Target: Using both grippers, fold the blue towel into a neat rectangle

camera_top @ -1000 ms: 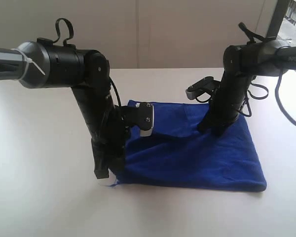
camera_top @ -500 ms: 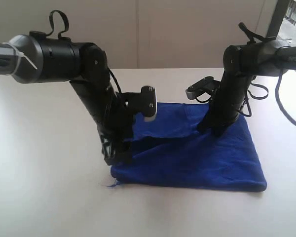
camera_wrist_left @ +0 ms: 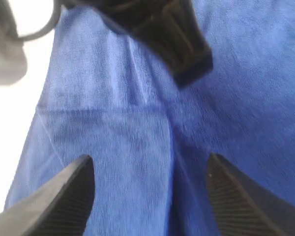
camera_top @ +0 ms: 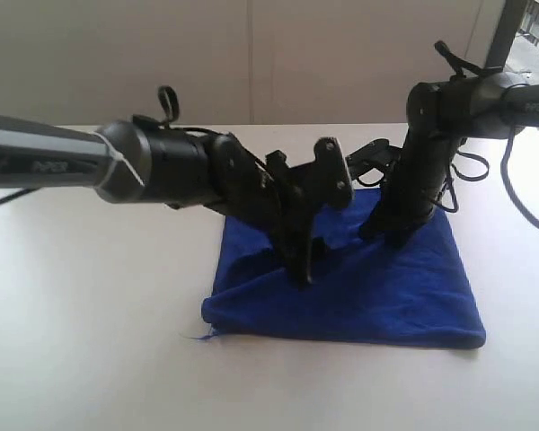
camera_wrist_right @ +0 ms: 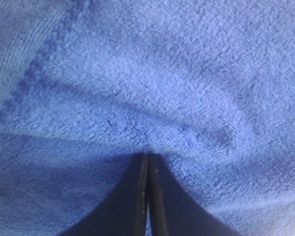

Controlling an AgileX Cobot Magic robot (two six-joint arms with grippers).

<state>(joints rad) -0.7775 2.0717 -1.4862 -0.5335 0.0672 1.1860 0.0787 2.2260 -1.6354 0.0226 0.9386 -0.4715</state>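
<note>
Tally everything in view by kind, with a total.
towel: 1
grippers: 2 (left gripper, right gripper)
table: 1
Total: 4

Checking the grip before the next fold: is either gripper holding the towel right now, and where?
Left gripper is open over the towel, holding nothing. Right gripper is shut, tips at a wrinkle; pinch unclear.
</note>
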